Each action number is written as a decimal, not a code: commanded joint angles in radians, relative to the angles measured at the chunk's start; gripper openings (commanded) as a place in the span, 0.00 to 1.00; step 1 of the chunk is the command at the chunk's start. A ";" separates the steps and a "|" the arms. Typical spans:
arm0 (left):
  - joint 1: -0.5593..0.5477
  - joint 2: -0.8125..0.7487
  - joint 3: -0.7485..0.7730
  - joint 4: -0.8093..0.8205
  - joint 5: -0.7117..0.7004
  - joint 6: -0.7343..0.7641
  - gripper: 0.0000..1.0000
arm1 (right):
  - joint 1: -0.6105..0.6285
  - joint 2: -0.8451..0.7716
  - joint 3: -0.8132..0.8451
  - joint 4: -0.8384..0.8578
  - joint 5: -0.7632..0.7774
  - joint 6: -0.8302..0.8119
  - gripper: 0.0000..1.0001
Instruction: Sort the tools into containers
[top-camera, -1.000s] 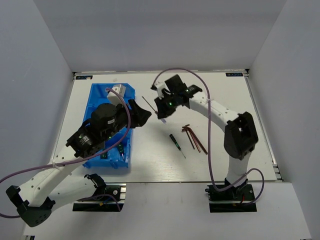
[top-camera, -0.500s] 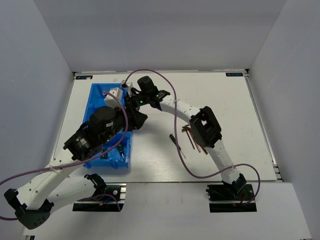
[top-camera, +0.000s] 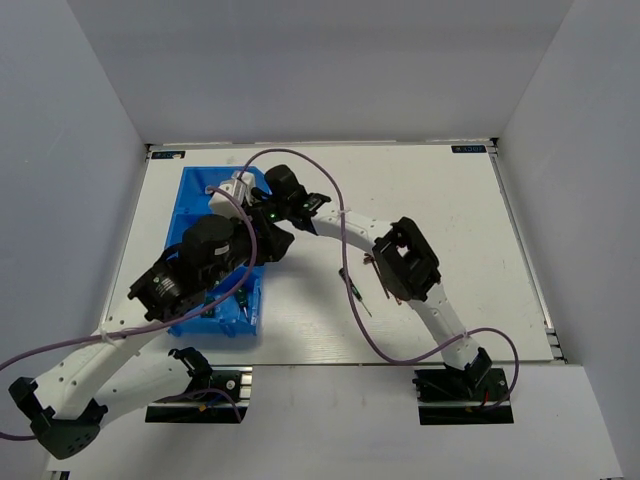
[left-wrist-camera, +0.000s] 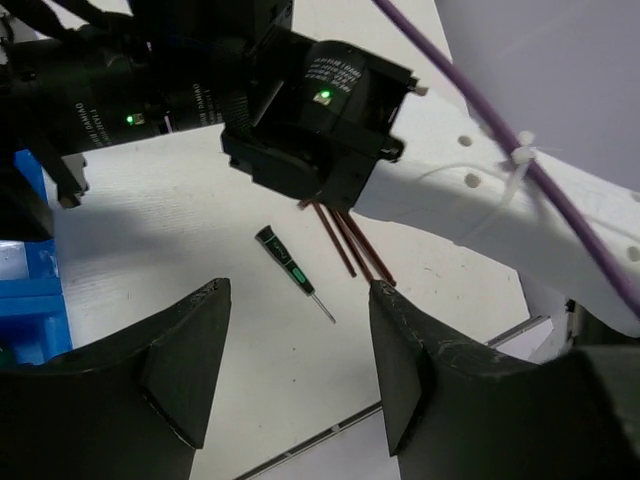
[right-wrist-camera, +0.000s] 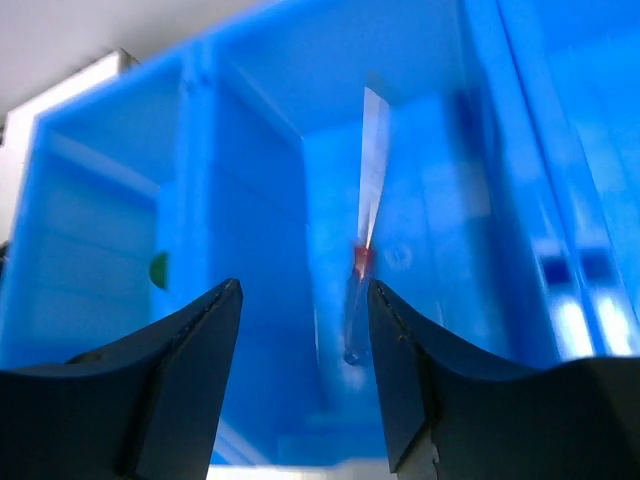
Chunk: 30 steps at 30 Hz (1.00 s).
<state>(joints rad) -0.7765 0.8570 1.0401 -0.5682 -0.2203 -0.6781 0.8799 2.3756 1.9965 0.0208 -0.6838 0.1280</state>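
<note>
The blue bin (top-camera: 190, 195) lies at the table's left. My right gripper (top-camera: 258, 212) hangs over its right side, open. In the right wrist view the fingers (right-wrist-camera: 215, 330) stand apart above a compartment of the bin (right-wrist-camera: 250, 150). Below them is a blurred thin screwdriver (right-wrist-camera: 358, 300) with a red collar, free of the pads. My left gripper (top-camera: 277, 240) hovers at the bin's right rim, open and empty (left-wrist-camera: 300, 290). A black precision screwdriver (top-camera: 352, 285) (left-wrist-camera: 284, 268) and dark-red hex keys (top-camera: 388, 285) (left-wrist-camera: 345, 240) lie on the white table.
My right arm's forearm (top-camera: 350, 225) stretches across the table's middle, and its elbow (top-camera: 405, 260) covers part of the hex keys. Green-handled screwdrivers (top-camera: 243, 300) rest in the bin's near compartment. A green spot (right-wrist-camera: 158, 268) shows in the neighbouring compartment.
My right arm swung left from the table's middle to over the bin, carrying a thin tool. Its jaws then opened and the tool now sits in the bin. The left arm barely moved.
</note>
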 joint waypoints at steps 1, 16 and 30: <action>-0.004 0.031 0.003 0.010 0.024 -0.005 0.68 | -0.044 -0.145 -0.040 -0.008 0.042 -0.010 0.60; -0.039 0.667 0.271 -0.119 0.246 -0.066 0.00 | -0.387 -0.472 -0.252 -0.973 0.702 -0.194 0.00; -0.188 1.180 0.632 -0.427 0.113 -0.396 0.56 | -0.640 -0.871 -0.771 -0.878 0.534 -0.097 0.37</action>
<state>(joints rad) -0.9546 2.0357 1.6230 -0.9257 -0.0559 -0.9619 0.2550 1.5677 1.2503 -0.8848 -0.0994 -0.0010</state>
